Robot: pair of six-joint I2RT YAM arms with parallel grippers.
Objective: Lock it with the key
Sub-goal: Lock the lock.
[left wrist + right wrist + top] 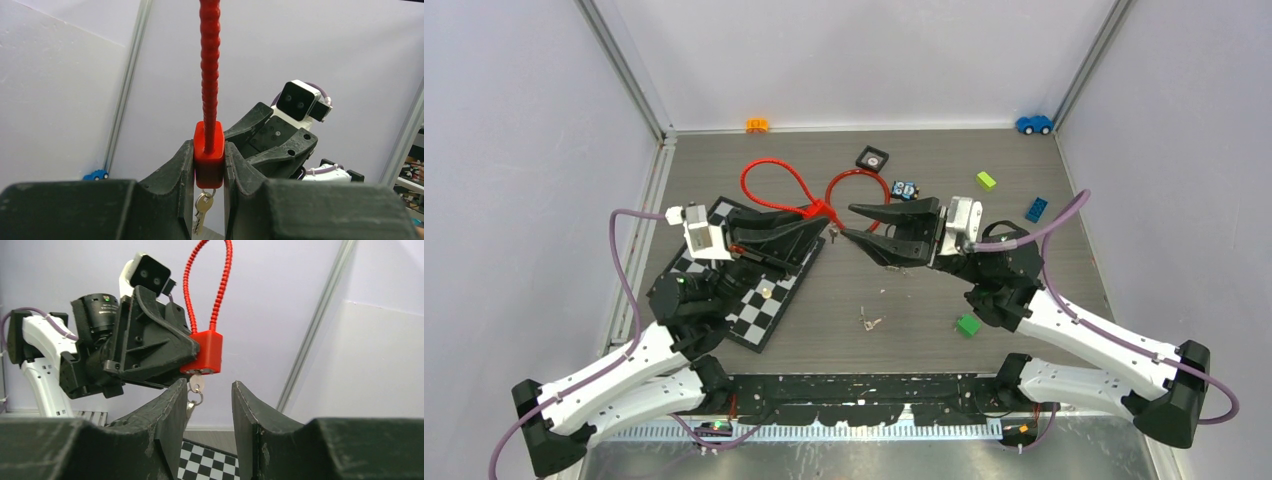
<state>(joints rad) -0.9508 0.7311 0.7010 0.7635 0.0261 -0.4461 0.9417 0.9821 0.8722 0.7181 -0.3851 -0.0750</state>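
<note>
A red cable lock (pixel 208 162) hangs upright with my left gripper (pixel 208 155) shut on its body, its red cable (pixel 209 65) looping above. A silver key (pixel 202 207) dangles below the lock body. In the right wrist view the lock (pixel 207 352) has a key (pixel 196 382) sticking out of its underside, with a ring hanging from it. My right gripper (pixel 209 385) is open just beneath the lock, and the key is beside its left fingertip (pixel 180 390). From above, the right gripper (pixel 848 221) faces the lock (pixel 822 212) tip to tip with the left gripper (pixel 824 225).
A checkerboard (pixel 764 300) lies under the left arm. Loose keys (pixel 871 322) and a green brick (pixel 967 325) lie near the front. Further back are a lime brick (pixel 986 180), a blue brick (pixel 1035 208), a black square piece (pixel 873 158), a blue car (pixel 1033 124) and an orange toy (pixel 757 125).
</note>
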